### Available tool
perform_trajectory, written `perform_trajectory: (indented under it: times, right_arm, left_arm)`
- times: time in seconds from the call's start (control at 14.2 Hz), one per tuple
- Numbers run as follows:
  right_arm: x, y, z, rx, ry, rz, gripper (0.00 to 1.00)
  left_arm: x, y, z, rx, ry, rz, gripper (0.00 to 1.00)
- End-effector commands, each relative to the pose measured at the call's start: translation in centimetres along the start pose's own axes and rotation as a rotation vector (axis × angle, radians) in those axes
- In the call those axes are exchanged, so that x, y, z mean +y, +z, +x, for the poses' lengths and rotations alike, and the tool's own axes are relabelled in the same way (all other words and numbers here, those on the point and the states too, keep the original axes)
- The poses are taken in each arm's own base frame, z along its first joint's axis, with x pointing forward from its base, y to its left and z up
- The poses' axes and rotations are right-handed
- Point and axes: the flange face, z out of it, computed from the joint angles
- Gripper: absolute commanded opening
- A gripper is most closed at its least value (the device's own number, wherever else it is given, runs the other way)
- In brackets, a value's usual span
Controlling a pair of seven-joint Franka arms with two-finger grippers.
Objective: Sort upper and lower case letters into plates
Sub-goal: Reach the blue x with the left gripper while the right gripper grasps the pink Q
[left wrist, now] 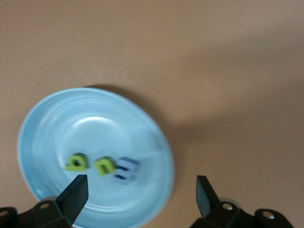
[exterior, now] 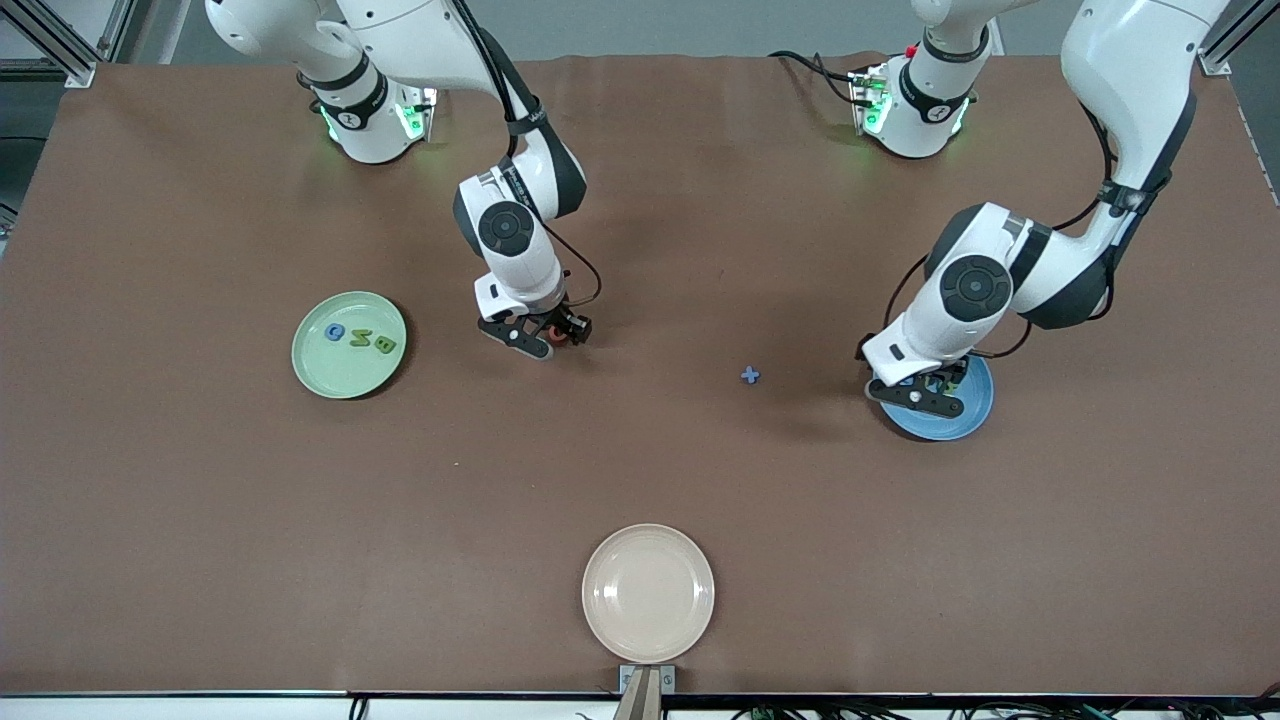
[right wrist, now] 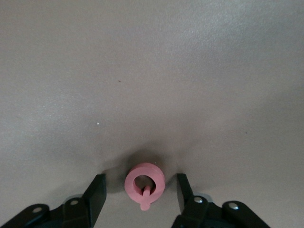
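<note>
Three letters are lying in the pale mint green plate [exterior: 349,345], three in the medium blue plate [left wrist: 95,152]. Right gripper [right wrist: 140,192], fingers spread, is straddling the red-pink ring-shaped letter [right wrist: 145,184]; left gripper [left wrist: 141,194], fingers apart and empty, is hanging over the blue plate. The small blue cross-shaped letter [exterior: 750,375] is lying unsorted between the arms.

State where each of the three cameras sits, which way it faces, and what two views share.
Front view: high across the table, facing both arms and their bases; mint plate, beige plate.
Left wrist view: looks down past the open left hand into the blue plate.
Right wrist view: looks down past the open right hand at the pink letter.
Shared: front also shows the blue plate.
</note>
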Motion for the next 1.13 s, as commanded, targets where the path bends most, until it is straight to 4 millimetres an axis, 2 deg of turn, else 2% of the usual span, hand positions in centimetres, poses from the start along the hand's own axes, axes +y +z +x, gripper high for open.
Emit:
perform_trajectory:
  times: [0.0,0.14,0.28,0.42,0.63,0.7,0.84,1.06]
  right_arm:
    - [-0.3,0.2,-0.2,-0.001,0.023,0.006,0.54]
    - [-0.2,0.1,-0.2,-0.001,0.020,0.004,0.22]
    - [0.0,0.1,0.2,-0.002,0.023,-0.001,0.03]
    - [0.4,-0.7,1.3,0.000,0.013,-0.002,0.00]
    - [3.4,-4.2,6.1,-0.038,-0.051,-0.048,0.00]
    - [5.0,-5.9,8.4,-0.050,-0.078,-0.054,0.00]
    - [8.5,-7.6,11.9,-0.078,-0.147,-0.073,0.00]
    - [16.4,-9.4,18.5,-0.069,-0.290,-0.084,0.00]
  left_arm:
    - [4.5,-1.3,1.3,-0.006,-0.188,-0.056,1.00]
    - [7.9,-1.1,2.4,-0.005,-0.273,-0.094,1.00]
    - [11.4,-0.7,2.9,-0.011,-0.298,-0.116,1.00]
    - [13.1,0.0,3.4,-0.028,-0.401,-0.133,1.00]
    - [15.1,1.6,3.7,-0.005,-0.376,-0.153,1.00]
    - [15.6,2.3,3.6,0.000,-0.360,-0.151,1.00]
    - [16.4,3.2,3.2,-0.002,-0.334,-0.138,1.00]
    - [16.8,4.2,3.0,0.004,-0.316,-0.137,1.00]
